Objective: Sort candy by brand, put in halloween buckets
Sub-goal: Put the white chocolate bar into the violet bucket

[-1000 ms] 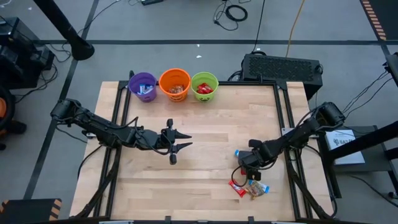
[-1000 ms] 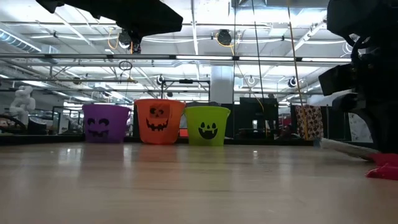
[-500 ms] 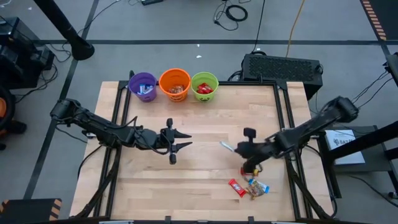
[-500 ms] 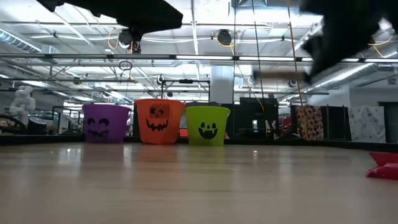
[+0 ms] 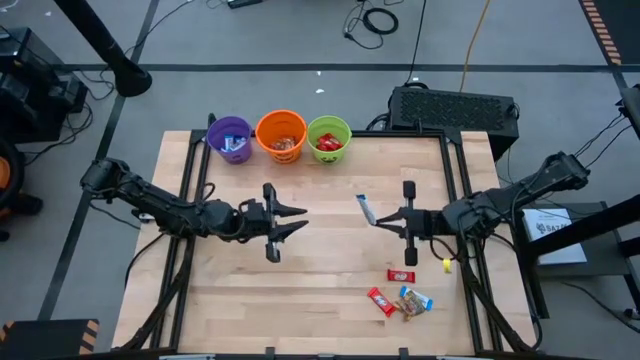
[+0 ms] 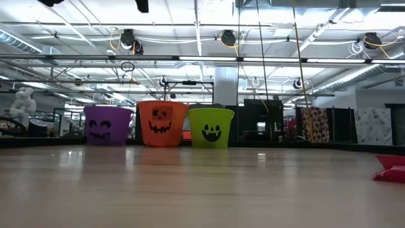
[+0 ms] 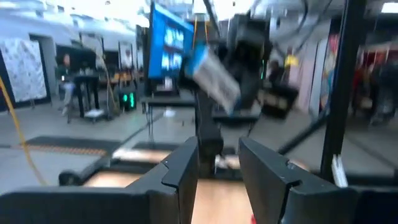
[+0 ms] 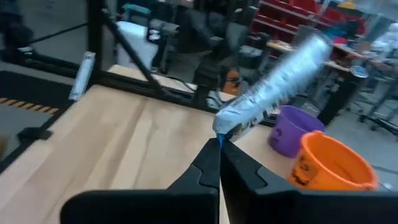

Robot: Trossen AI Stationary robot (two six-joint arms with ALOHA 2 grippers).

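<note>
My right gripper [image 5: 380, 220] hangs over the middle of the table, shut on a silver-and-blue candy [image 5: 366, 210], which also shows in the right wrist view [image 8: 273, 81] and the left wrist view [image 7: 211, 74]. My left gripper [image 5: 298, 220] faces it from the left, open, with nothing between its fingers [image 7: 217, 168]. Three halloween buckets stand on their bases at the far edge: purple [image 5: 230, 138], orange [image 5: 281, 135] and green [image 5: 329, 137], each with candy inside. They show in the low view too: purple [image 6: 107, 125], orange [image 6: 162, 123], green [image 6: 211, 127]. My right gripper pinches one end of the candy's wrapper [image 8: 222, 134] between its two fingertips. The fingers come about level from the table's right. The candy sticks out past the fingertips, slanting toward the far edge, and is lifted clear of the table.
Loose candy lies on the table near the right front: a red one [image 5: 401, 274], another red one [image 5: 380, 299] and a blue-gold one [image 5: 415, 300]. A red wrapper [image 6: 389, 170] shows at the low view's right. A black box [image 5: 455, 105] sits beyond the far right corner.
My right gripper has risen from the loose candy at the right front, carrying the silver-and-blue candy clear of the table. It has gone toward the far edge and tipped from pointing down to about level. My left gripper has tipped up and risen a little.
</note>
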